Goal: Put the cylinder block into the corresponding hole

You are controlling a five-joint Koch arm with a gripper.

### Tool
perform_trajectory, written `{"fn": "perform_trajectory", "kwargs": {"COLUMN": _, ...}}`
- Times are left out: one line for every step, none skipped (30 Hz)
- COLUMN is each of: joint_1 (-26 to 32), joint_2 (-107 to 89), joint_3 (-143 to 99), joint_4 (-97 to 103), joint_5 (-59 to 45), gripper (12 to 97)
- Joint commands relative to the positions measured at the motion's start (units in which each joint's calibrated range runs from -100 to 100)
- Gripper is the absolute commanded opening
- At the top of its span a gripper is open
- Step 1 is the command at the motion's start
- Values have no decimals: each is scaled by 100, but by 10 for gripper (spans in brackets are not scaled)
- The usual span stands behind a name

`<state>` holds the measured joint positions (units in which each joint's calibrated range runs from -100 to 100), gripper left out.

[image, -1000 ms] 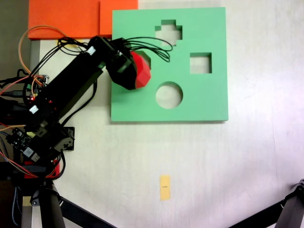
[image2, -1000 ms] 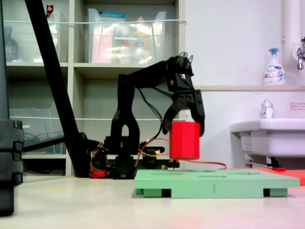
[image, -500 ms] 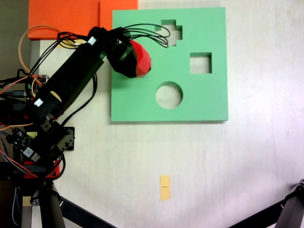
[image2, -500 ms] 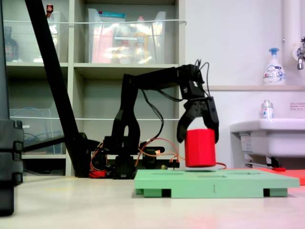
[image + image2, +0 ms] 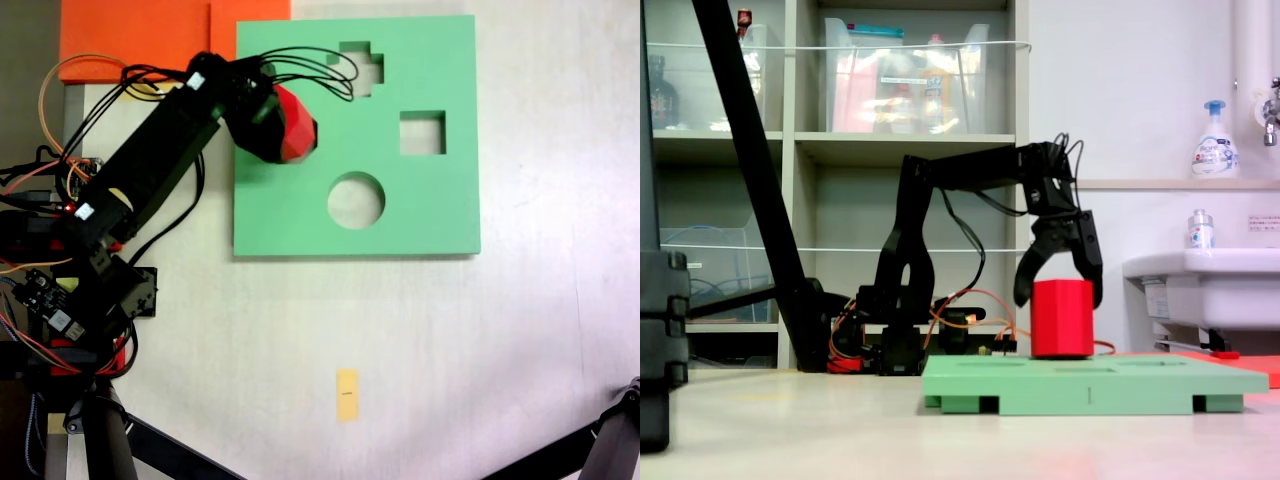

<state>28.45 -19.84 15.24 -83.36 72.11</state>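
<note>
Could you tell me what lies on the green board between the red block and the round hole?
Nothing: in the top-down fixed view, bare green board runs from the red block, held by the gripper, to the round hole.

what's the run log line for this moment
phase: lowering | gripper: astride red block, grip unclear | block: bottom at green foam board top, upright | eight-sided hole: hidden under block

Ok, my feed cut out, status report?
Gripper shut on cylinder block. Block low at green board; seating in hole not visible. Nothing in the way.
</note>
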Motion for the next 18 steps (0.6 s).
{"fn": "perform_trajectory", "kwargs": {"joint_1": 34, "joint_2": 42, "joint_3": 281, "joint_4": 300, "joint_5": 54, "gripper": 388}}
{"fn": "perform_trajectory", "kwargs": {"joint_1": 39, "joint_2": 70, "joint_3": 281, "joint_4": 300, "joint_5": 59, "gripper": 388}}
{"fn": "perform_trajectory", "kwargs": {"joint_1": 34, "joint_2": 112, "joint_3": 281, "joint_4": 300, "joint_5": 78, "gripper": 388}}
{"fn": "perform_trajectory", "kwargs": {"joint_1": 39, "joint_2": 126, "joint_3": 281, "joint_4": 300, "joint_5": 88, "gripper": 388}}
{"fn": "perform_trajectory", "kwargs": {"joint_1": 34, "joint_2": 140, "joint_3": 281, "joint_4": 300, "joint_5": 98, "gripper": 388}}
{"fn": "perform_trajectory", "kwargs": {"joint_1": 34, "joint_2": 140, "joint_3": 281, "joint_4": 300, "joint_5": 107, "gripper": 388}}
{"fn": "perform_trajectory", "kwargs": {"joint_1": 34, "joint_2": 154, "joint_3": 281, "joint_4": 300, "joint_5": 122, "gripper": 388}}
{"fn": "perform_trajectory", "kwargs": {"joint_1": 34, "joint_2": 196, "joint_3": 271, "joint_4": 300, "joint_5": 137, "gripper": 389}}
{"fn": "perform_trajectory", "kwargs": {"joint_1": 34, "joint_2": 224, "joint_3": 271, "joint_4": 300, "joint_5": 151, "gripper": 389}}
{"fn": "perform_trajectory", "kwargs": {"joint_1": 29, "joint_2": 280, "joint_3": 271, "joint_4": 300, "joint_5": 176, "gripper": 389}}
{"fn": "perform_trajectory", "kwargs": {"joint_1": 24, "joint_2": 363, "joint_3": 271, "joint_4": 300, "joint_5": 190, "gripper": 389}}
{"fn": "perform_trajectory", "kwargs": {"joint_1": 20, "joint_2": 419, "joint_3": 271, "joint_4": 300, "joint_5": 205, "gripper": 391}}
{"fn": "perform_trajectory", "kwargs": {"joint_1": 15, "joint_2": 447, "joint_3": 261, "joint_4": 300, "joint_5": 215, "gripper": 391}}
{"fn": "perform_trajectory", "kwargs": {"joint_1": 10, "joint_2": 489, "joint_3": 261, "joint_4": 300, "joint_5": 225, "gripper": 391}}
{"fn": "perform_trajectory", "kwargs": {"joint_1": 0, "joint_2": 531, "joint_3": 261, "joint_4": 300, "joint_5": 230, "gripper": 392}}
{"fn": "perform_trajectory", "kwargs": {"joint_1": -10, "joint_2": 573, "joint_3": 261, "joint_4": 300, "joint_5": 234, "gripper": 392}}
{"fn": "perform_trajectory", "kwargs": {"joint_1": -15, "joint_2": 601, "joint_3": 261, "joint_4": 300, "joint_5": 234, "gripper": 396}}
{"fn": "perform_trajectory", "kwargs": {"joint_1": -20, "joint_2": 657, "joint_3": 261, "joint_4": 319, "joint_5": 239, "gripper": 401}}
